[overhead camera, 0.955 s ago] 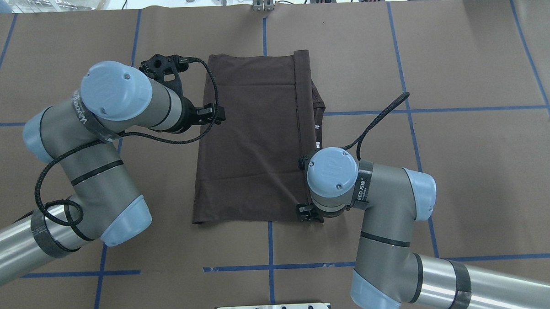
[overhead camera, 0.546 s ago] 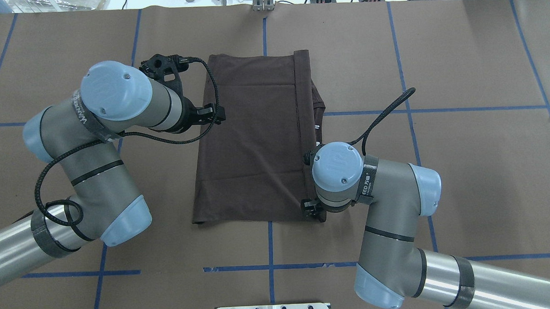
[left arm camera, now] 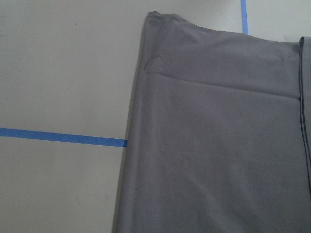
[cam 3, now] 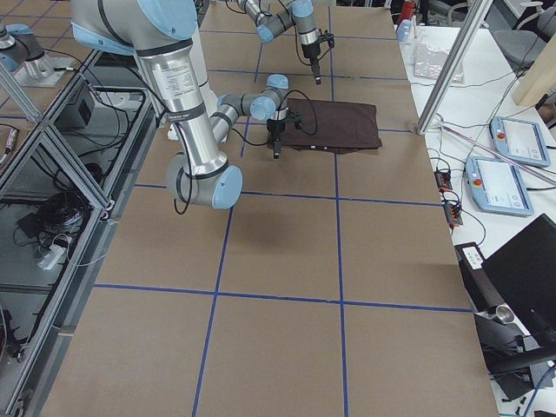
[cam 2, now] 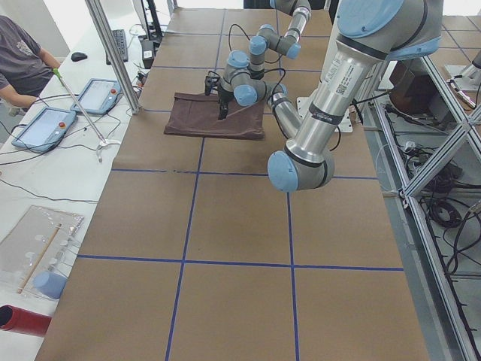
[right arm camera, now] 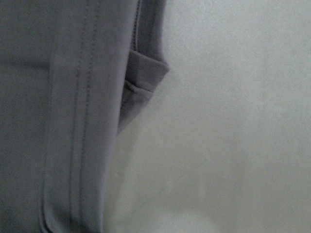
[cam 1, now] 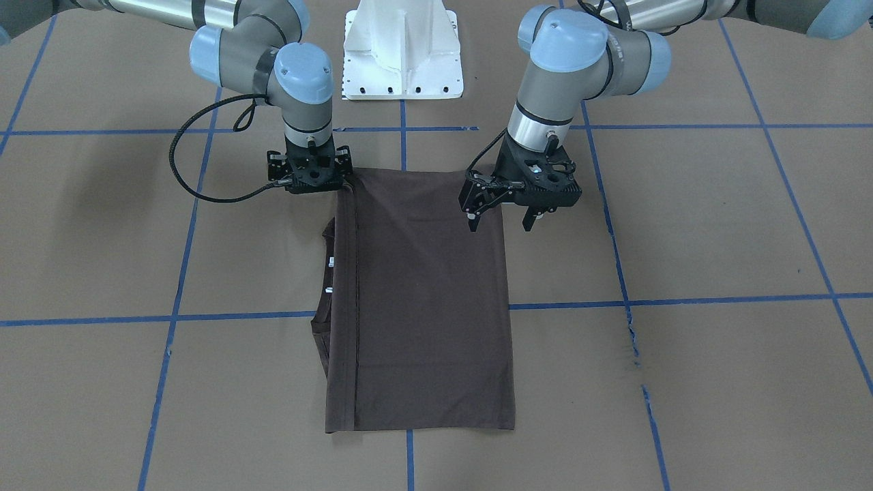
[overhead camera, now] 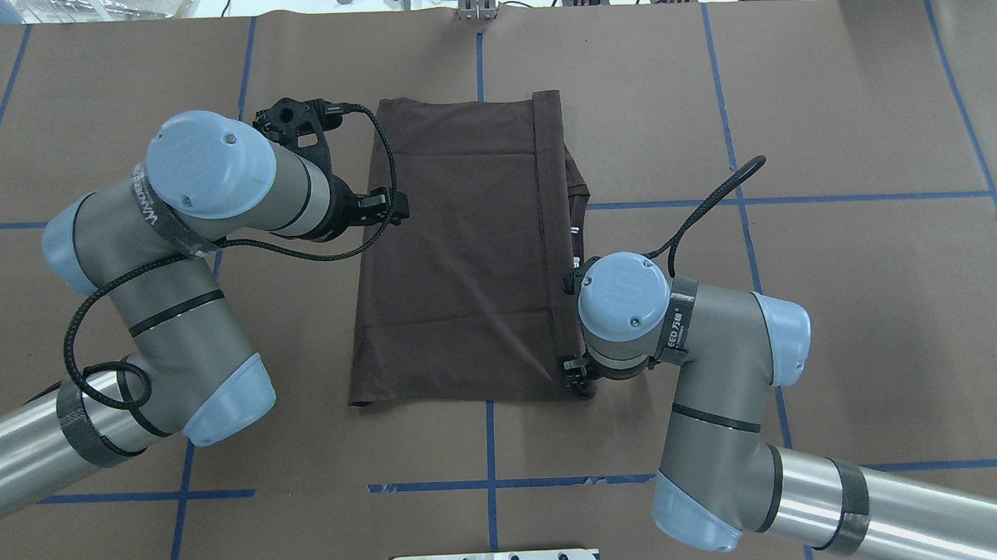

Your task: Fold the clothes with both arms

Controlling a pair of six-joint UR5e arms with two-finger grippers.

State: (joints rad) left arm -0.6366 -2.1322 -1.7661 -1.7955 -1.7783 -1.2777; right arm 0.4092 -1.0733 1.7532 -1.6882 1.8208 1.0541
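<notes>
The T-shirt (cam 1: 423, 300) lies folded narrow on the table (cam 1: 682, 239), straight out from the white base (cam 1: 402, 54); I judge both grippers wait at its base-side corners to lift that end, the left gripper (cam 1: 500, 221) spread wide and empty, and the right gripper (cam 1: 310, 176) open wide and empty too.

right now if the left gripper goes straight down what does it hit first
Likely the T-shirt's side edge: the open left gripper points down astride it, one finger over cloth, one over table. Height unclear.

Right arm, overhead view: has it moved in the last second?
Yes. Its wrist cap slid toward the view's right, further off the T-shirt and nearer the blue tape line.
</notes>
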